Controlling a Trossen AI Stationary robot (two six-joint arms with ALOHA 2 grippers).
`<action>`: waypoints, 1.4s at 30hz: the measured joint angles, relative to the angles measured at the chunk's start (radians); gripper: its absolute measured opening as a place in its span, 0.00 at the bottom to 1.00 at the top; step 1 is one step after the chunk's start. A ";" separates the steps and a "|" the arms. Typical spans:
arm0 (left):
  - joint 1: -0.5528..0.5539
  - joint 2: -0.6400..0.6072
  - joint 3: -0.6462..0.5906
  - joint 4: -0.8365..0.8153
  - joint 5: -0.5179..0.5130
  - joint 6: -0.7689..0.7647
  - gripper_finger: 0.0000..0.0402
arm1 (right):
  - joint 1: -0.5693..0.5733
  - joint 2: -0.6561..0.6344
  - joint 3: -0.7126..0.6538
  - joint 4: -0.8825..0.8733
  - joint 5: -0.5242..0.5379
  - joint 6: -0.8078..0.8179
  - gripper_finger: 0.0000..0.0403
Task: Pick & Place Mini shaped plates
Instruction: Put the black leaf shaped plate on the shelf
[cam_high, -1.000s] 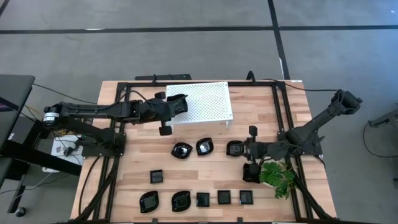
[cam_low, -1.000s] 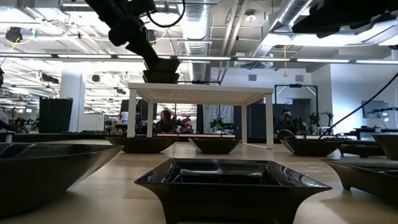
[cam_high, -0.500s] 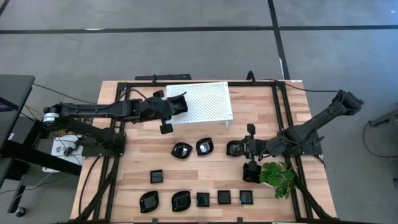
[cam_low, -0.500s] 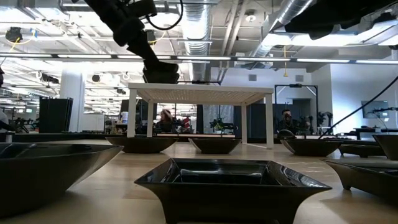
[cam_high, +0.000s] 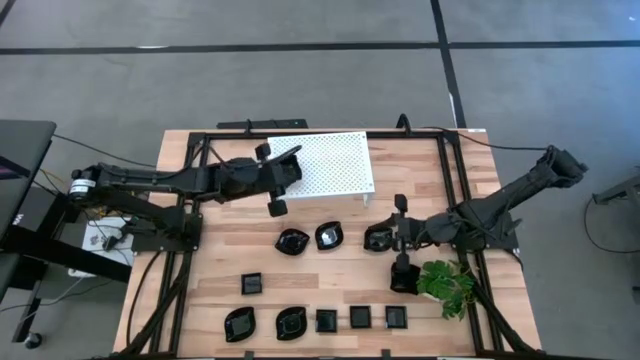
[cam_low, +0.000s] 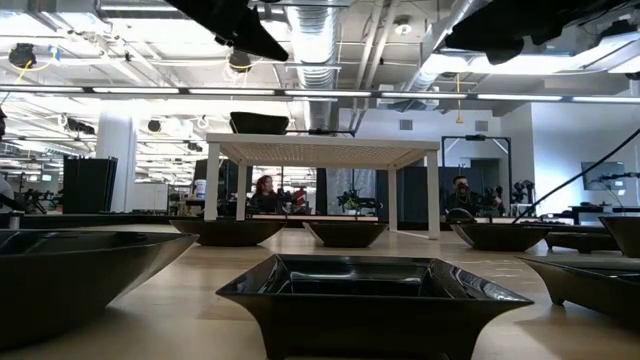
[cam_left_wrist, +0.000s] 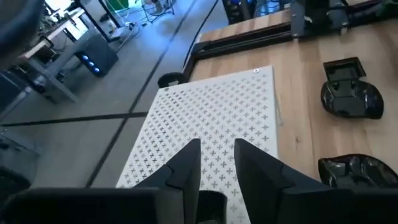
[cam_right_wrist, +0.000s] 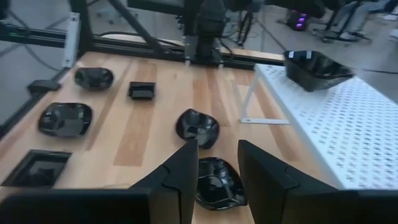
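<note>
- The left end effector hovers over the left edge of the white rack, fingers slightly spread, holding nothing.
- Just beside it, one black plate sits on that rack's corner.
- The right end effector, fingers spread and empty, hangs over a plate on the desk.
- Left of it lie two more plates; others form rows near the front edge, beside the plant.

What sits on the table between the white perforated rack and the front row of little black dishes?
In the high view, between the white perforated rack and the front row of glossy black dishes lie three rounded black dishes and two square black dishes.
</note>
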 joint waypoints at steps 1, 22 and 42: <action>-0.012 0.000 0.000 0.000 -0.001 -0.027 0.26 | -0.004 0.000 0.000 0.000 -0.011 0.000 0.27; -0.522 0.120 -0.161 0.168 0.033 -0.653 0.23 | -0.099 0.095 0.002 0.236 -0.120 -0.232 0.31; -0.597 0.103 -0.161 0.203 -0.083 -0.645 0.22 | -0.188 0.648 0.429 -0.223 -0.255 -0.274 0.52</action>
